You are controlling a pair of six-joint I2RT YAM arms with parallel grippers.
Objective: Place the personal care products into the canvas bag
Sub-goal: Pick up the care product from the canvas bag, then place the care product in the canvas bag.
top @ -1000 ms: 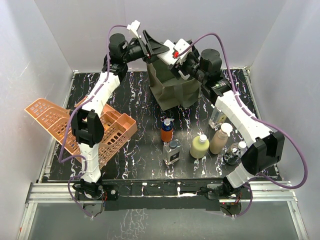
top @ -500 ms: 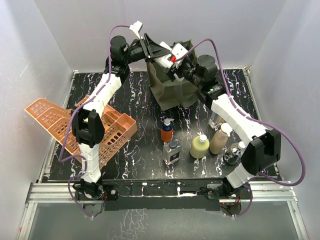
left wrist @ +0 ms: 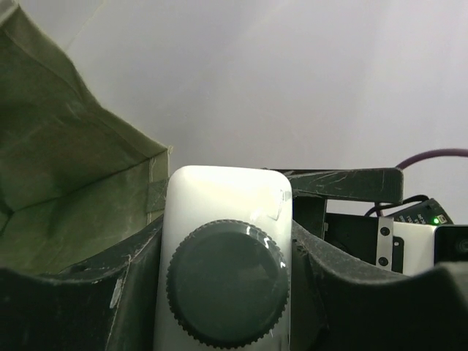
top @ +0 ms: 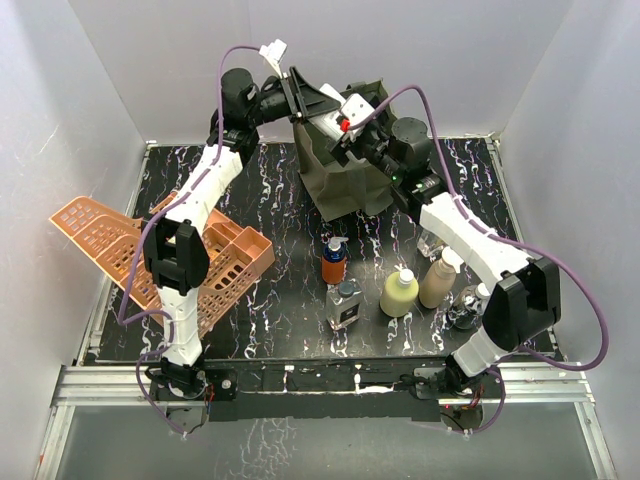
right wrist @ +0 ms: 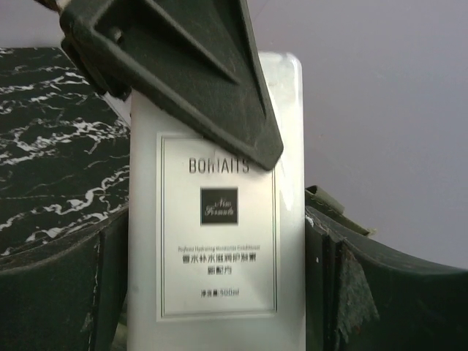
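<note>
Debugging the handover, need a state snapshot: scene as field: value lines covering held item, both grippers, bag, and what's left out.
held item: white bottle, raised at the mouth of the canvas bag
left gripper: fingers on the bottle's flat faces, cap towards its camera
right gripper: fingers on the bottle's narrow sides
bag: upright, far middle of the table, open
on table: orange bottle, square clear bottle, yellow-green pump, tan bottle, dark round bottle, clear bottle
baskets: orange, left side

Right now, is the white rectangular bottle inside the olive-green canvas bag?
Out: white bottle held at the canvas bag's rim, wall behind it.
</note>
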